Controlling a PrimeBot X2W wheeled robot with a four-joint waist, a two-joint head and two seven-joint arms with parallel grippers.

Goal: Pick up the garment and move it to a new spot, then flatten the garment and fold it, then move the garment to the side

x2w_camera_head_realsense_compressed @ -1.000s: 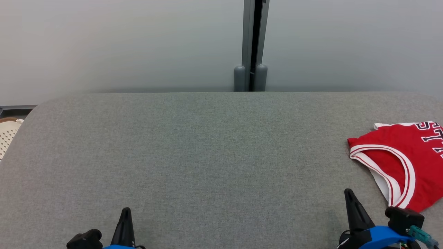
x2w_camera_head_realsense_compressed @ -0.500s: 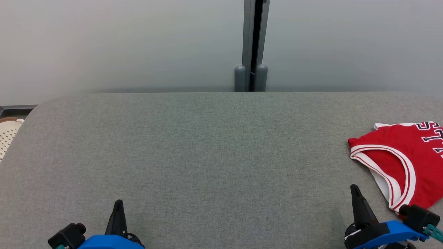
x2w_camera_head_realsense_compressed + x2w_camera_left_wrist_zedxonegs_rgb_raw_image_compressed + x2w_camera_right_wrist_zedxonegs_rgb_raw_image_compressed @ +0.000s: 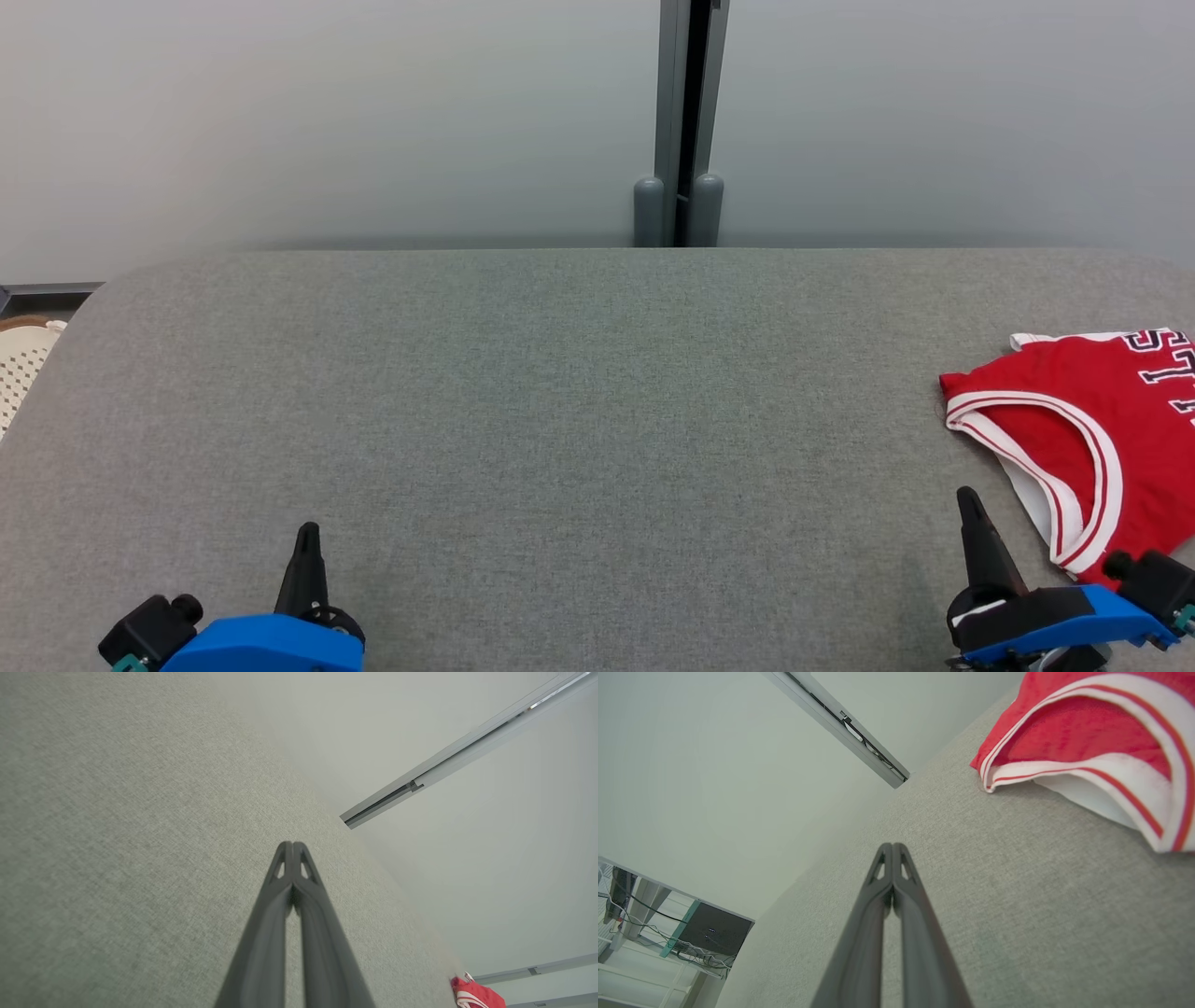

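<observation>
Red jersey [image 3: 1074,420] with dark, white-edged block lettering [image 3: 1150,340] turned sideways at the right edge of the head view, top letter readable as an S, the letters below it cut off by the frame, too partial to read

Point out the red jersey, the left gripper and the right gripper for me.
red jersey [image 3: 1055,371]: head view, on the red fabric above the white-striped trim.
left gripper [image 3: 306,534]: head view, at the tip of its closed fingers.
right gripper [image 3: 967,498]: head view, at the tip of its closed fingers.
</observation>
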